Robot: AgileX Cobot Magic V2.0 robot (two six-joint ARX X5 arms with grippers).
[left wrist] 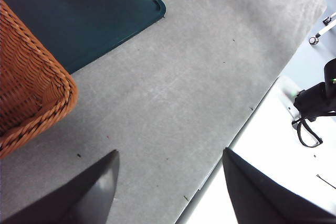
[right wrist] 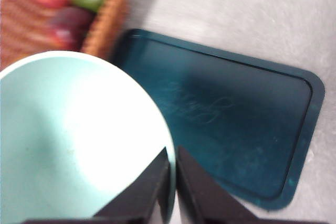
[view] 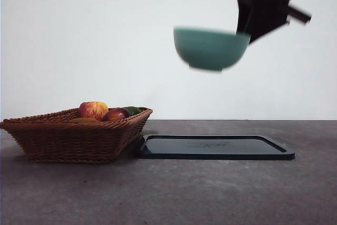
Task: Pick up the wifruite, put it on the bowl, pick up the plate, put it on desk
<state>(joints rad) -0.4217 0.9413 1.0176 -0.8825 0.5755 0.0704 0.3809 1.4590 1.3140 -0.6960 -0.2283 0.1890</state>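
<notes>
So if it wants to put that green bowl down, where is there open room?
The flat dark teal tray under the teal-green ceramic bowl held by the right gripper lies bare. The dark grey desk is open in front of the tray and to its far side. The brown wicker basket is crowded with fruit.

A: Where does the front camera sit?

B: Low, near tabletop height, looking level across it at a white wall, with the basket and tray close by.

A: And the wrist cameras?

B: The left one looks steeply down past the left end effector, the tabletop well below it. The right one looks almost straight down behind the right end effector, very near the bowl.

A: What do they share?

B: All three catch the bowl, the basket and the tray.
</notes>
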